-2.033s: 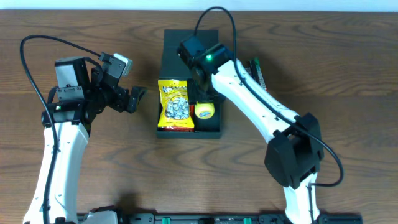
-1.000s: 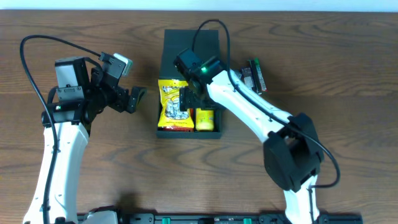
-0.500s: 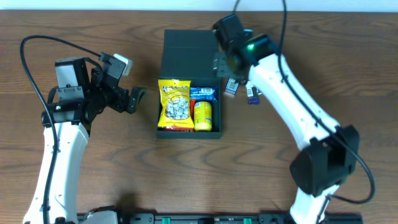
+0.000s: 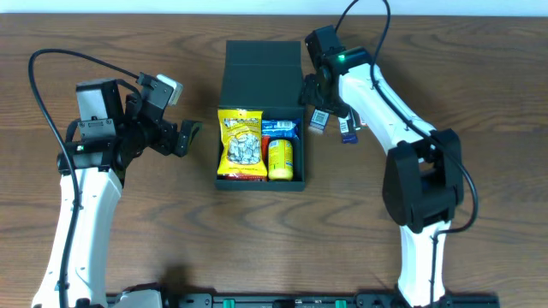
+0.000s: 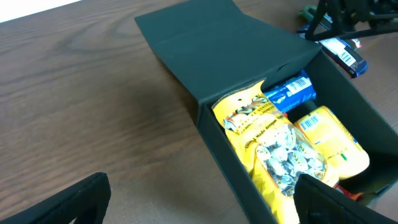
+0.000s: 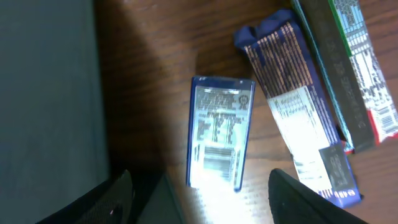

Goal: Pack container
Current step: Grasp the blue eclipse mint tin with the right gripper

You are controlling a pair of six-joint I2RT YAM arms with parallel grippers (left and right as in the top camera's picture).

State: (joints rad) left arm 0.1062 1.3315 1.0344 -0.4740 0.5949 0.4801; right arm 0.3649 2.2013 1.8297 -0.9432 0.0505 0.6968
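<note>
Overhead: container [image 4: 261, 73] mid-tabletop, toward far edge, flap lid laid open flat. Inside: yellow snack bag [image 4: 240, 145], blue wrapper [image 4: 278, 128], yellow canister [image 4: 280, 160]. Left gripper [image 4: 187, 135] off container's left side, released, empty. Right gripper [image 4: 318, 101] just beside container's right wall.

Left wrist: open container ahead, own fingers [image 5: 62, 202] wide apart.

Right wrist: fingers [image 6: 118, 199] spread, grasping nothing, straddling small blue packet [image 6: 219, 130] on tabletop. Purple bar [image 6: 298, 137] and green bar [image 6: 348, 68] just beside.

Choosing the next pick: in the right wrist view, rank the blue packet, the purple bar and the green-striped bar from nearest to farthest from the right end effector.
1. blue packet, centred just ahead of the right end effector.
2. purple bar, alongside the packet, toward the picture's right.
3. green-striped bar, beyond the purple bar, at the right edge.
</note>
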